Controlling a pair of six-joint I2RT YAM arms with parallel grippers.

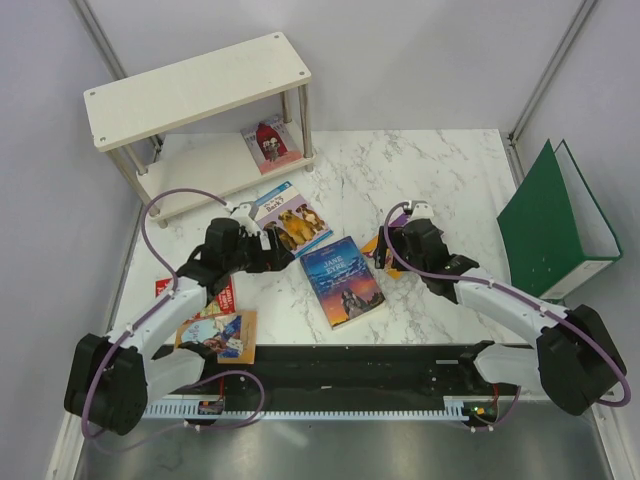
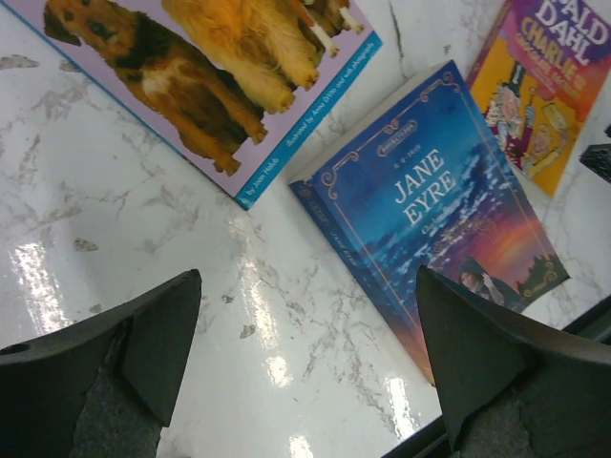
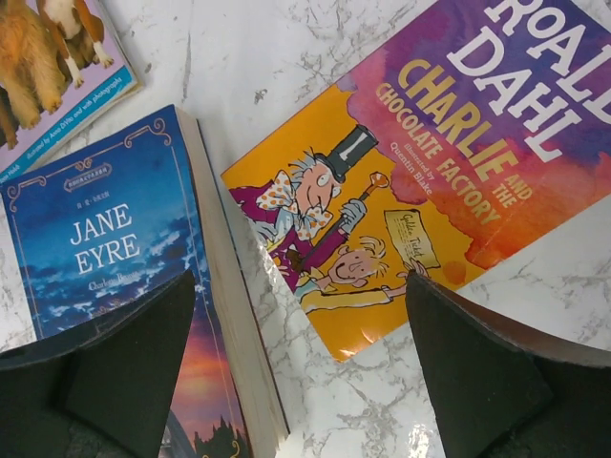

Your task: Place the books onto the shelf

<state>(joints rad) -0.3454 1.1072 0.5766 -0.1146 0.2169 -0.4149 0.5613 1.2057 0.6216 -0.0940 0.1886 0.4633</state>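
Note:
The cream shelf (image 1: 200, 85) stands at the back left, with one book (image 1: 270, 142) leaning on its lower board. Flat on the marble lie the dogs book (image 1: 290, 222), blue Jane Eyre (image 1: 342, 280), a red book (image 1: 222, 298) and an orange-brown one (image 1: 218, 336). My left gripper (image 2: 307, 277) hovers open over bare marble, Jane Eyre (image 2: 430, 191) by its right finger and the dogs book (image 2: 210, 67) beyond. My right gripper (image 3: 301, 277) is open above the gap between Jane Eyre (image 3: 105, 229) and the Roald Dahl book (image 3: 430, 162). Both hold nothing.
A large green ring binder (image 1: 555, 225) stands open at the right edge of the table. Grey walls close in the left, back and right sides. The arms' black base rail (image 1: 350, 370) runs along the near edge.

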